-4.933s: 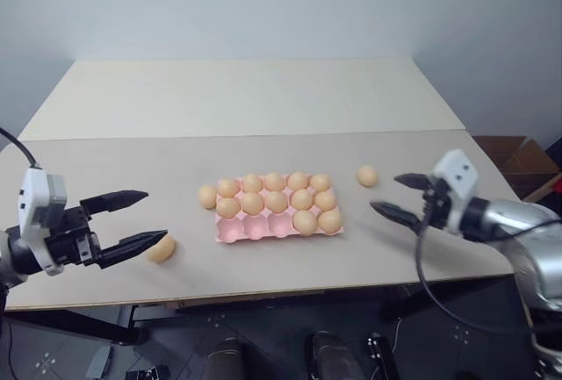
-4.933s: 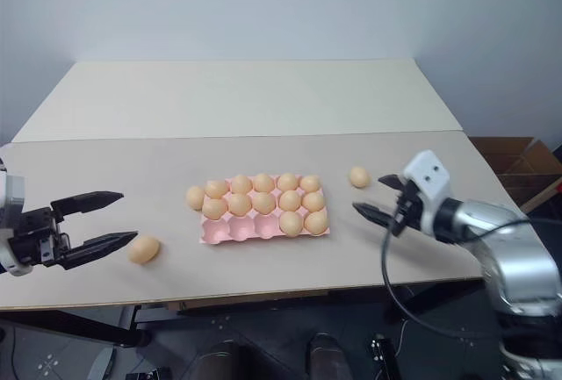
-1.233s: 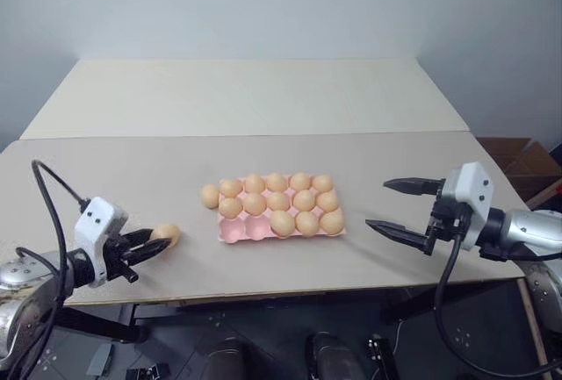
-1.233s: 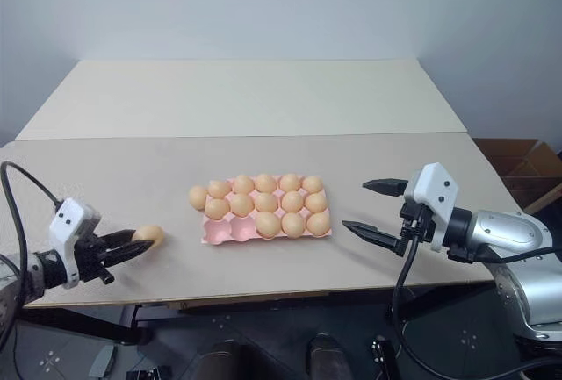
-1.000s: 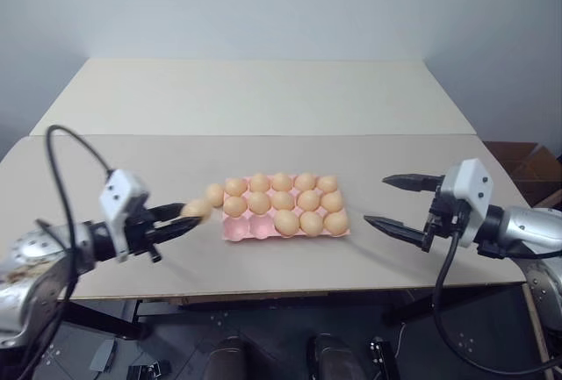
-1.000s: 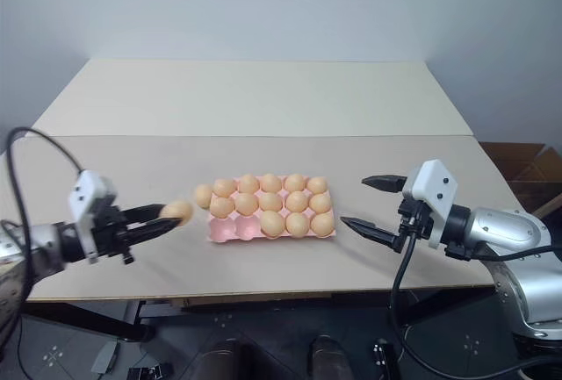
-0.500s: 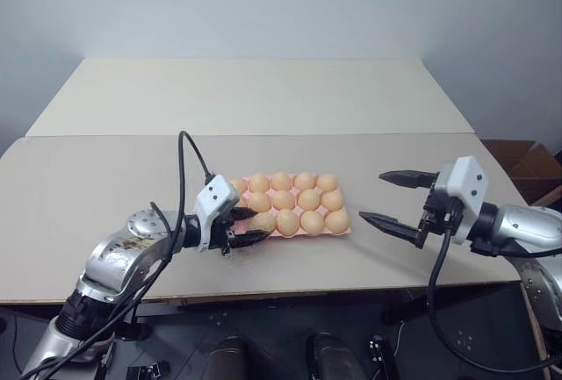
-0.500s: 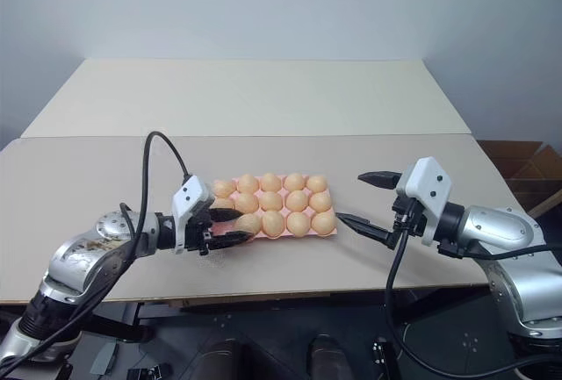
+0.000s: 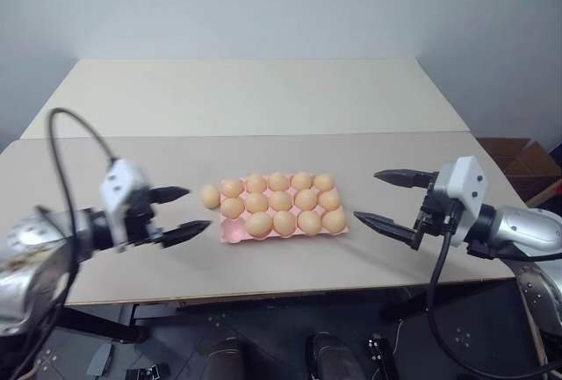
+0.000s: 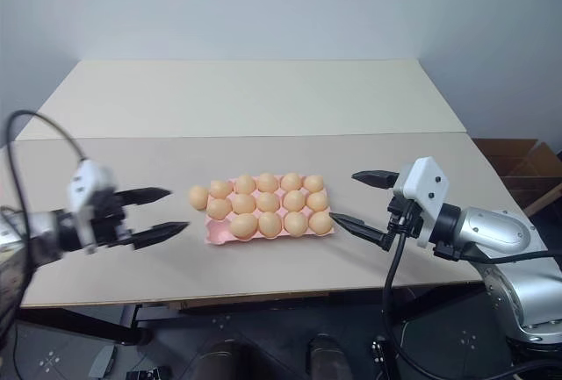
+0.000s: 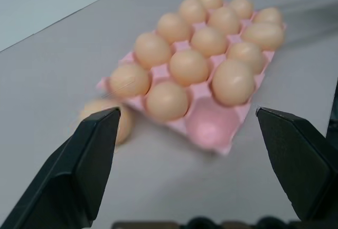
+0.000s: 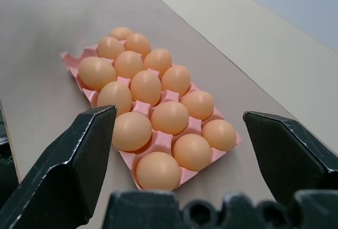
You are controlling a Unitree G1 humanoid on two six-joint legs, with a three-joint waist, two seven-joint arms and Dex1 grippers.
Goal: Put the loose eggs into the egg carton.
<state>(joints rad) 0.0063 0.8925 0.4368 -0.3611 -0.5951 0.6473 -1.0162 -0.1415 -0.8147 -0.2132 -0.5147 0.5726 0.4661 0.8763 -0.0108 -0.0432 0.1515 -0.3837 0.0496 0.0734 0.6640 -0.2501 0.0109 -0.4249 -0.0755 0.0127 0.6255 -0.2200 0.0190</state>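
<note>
Beige tabletop under a plain grey wall, carrying the egg carton [image 9: 283,229] near its front edge. Sitting just off the carton's left end, by the back corner: one loose egg [image 9: 209,196], touching or nearly touching the rim, can't tell which. Showing one empty cup [image 11: 210,125] at the carton's front-left corner; all other cups filled. Hovering left of the carton, left gripper [image 9: 175,214], fingers spread wide, nothing between them, pointing toward that egg. Hovering off the carton's right end, right gripper [image 9: 386,198], fingers also wide apart, empty. Judging the left arm clearly nearer. Egg's long axis unclear; looking almost round from above.
</note>
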